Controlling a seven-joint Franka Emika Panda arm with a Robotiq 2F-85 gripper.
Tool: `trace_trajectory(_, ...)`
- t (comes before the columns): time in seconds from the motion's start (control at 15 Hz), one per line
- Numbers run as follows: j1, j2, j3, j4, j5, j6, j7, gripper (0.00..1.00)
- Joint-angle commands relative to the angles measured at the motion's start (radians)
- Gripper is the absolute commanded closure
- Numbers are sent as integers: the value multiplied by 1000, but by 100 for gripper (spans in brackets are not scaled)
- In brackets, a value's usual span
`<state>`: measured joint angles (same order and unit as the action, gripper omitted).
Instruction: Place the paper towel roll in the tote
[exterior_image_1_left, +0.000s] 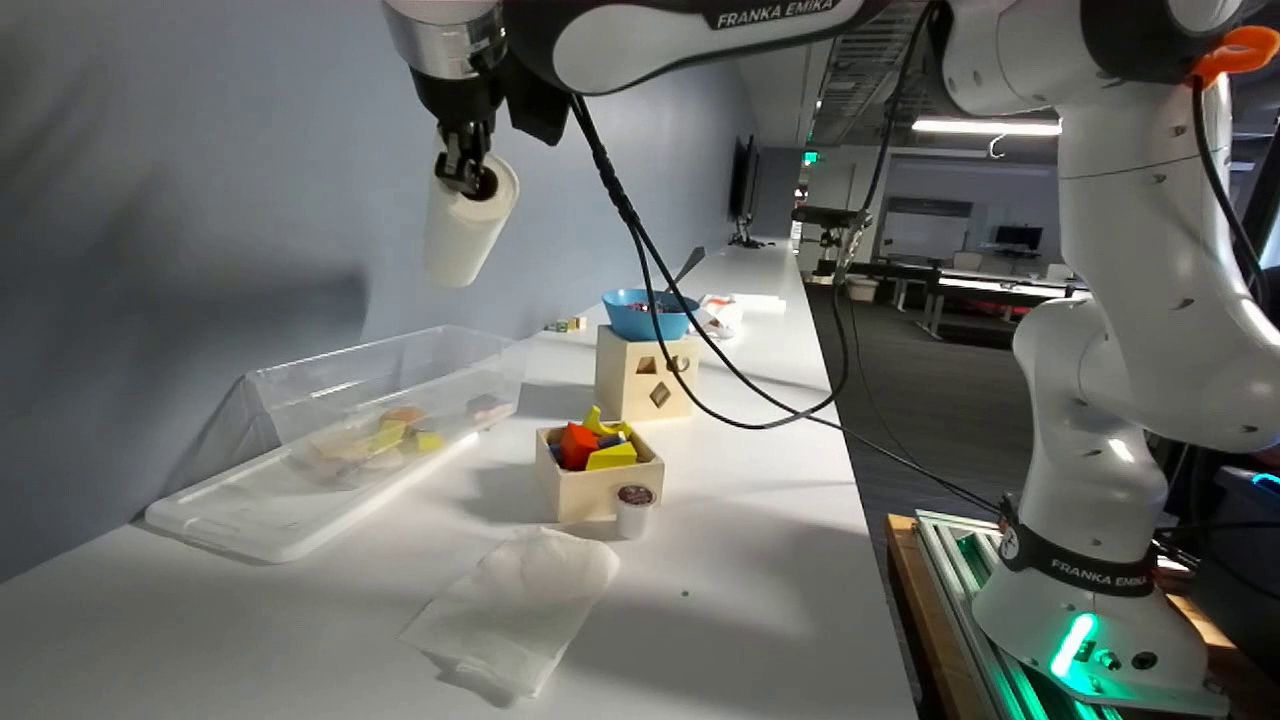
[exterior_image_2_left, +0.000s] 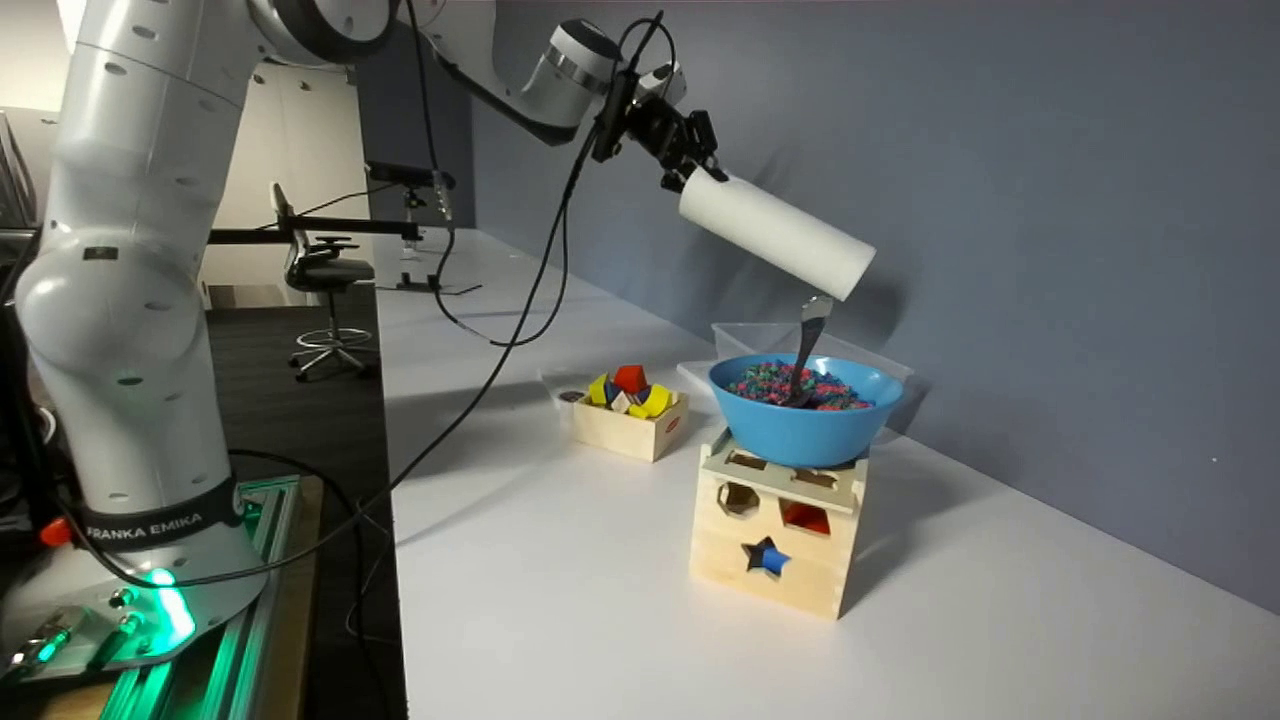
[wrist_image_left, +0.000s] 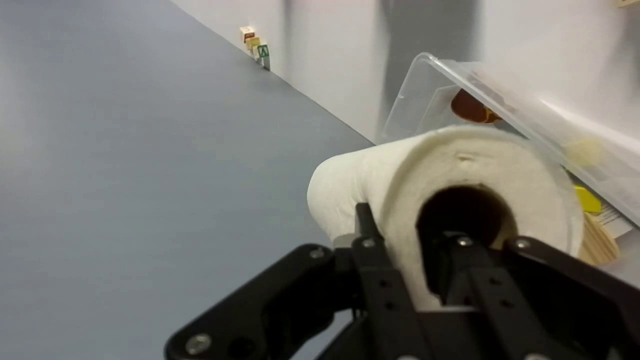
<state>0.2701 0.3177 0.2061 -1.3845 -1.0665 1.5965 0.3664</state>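
The white paper towel roll (exterior_image_1_left: 466, 235) is held in the air, tilted, beside the grey wall; it also shows in an exterior view (exterior_image_2_left: 780, 235). My gripper (exterior_image_1_left: 465, 165) is shut on the near end of the roll. In the wrist view the gripper (wrist_image_left: 402, 225) has one finger in the dark core hole and the other against the outside of the roll (wrist_image_left: 465, 155). The far end of the roll hangs free. The clear tote (exterior_image_1_left: 225, 515) lies on the table by the wall, below the roll, with yellow and brown items in it. Its rim (wrist_image_left: 480, 92) shows partly behind the roll.
A wooden box of coloured blocks (exterior_image_1_left: 600, 490) and a small white cup (exterior_image_1_left: 635, 515) stand beside the tote. A blue bowl (exterior_image_2_left: 800, 435) with a spoon sits on a wooden shape-sorter cube (exterior_image_2_left: 770, 545). A crumpled paper sheet (exterior_image_1_left: 520, 600) lies in front. Small letter blocks (wrist_image_left: 255, 44) sit by the wall.
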Motion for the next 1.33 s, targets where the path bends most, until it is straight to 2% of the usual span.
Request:
trace_trajectory(0.0,-18,59,-40,92,102,-20,4,96)
trace_trajectory(0.47,-59,208,-100,276,251,52,-69,96)
trace_trajectory(0.73,1,353,-152,465,278,-73,-54,96)
trace_trajectory(0.8,17,382,-164,505,269,-100,-68,60)
trace_trajectory(0.93,63,422,-203,568,234,-178,-53,54)
trace_trajectory(1.13,128,436,-262,616,183,-300,-20,32)
trace_trajectory(1.27,167,406,-282,597,138,-377,-11,17)
